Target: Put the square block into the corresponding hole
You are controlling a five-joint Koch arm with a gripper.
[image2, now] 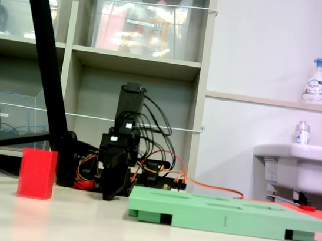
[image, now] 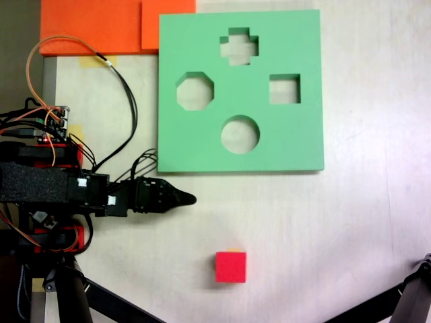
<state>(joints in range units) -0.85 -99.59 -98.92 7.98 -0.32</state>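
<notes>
The square block [image: 231,267], a small red foam cube, stands on the pale table near the front, apart from everything; a fixed view shows the block [image2: 37,174] at the left. The corresponding hole [image: 285,89] is the square cut-out on the right side of the green foam board [image: 289,145], which lies flat and is seen edge-on [image2: 225,215]. My gripper [image: 190,199] rests low just below the board's lower left corner, up and left of the cube, its jaws partly open with nothing held. Seen head-on, the gripper [image2: 111,192] sits between cube and board.
The board also has a cross cut-out [image: 239,46], an octagonal one [image: 195,91] and a round one [image: 240,134]. Orange foam sheets [image: 94,27] lie at the back left. Black tripod legs [image: 101,296] cross the front corners. A yellow strip [image: 234,249] peeks behind the cube.
</notes>
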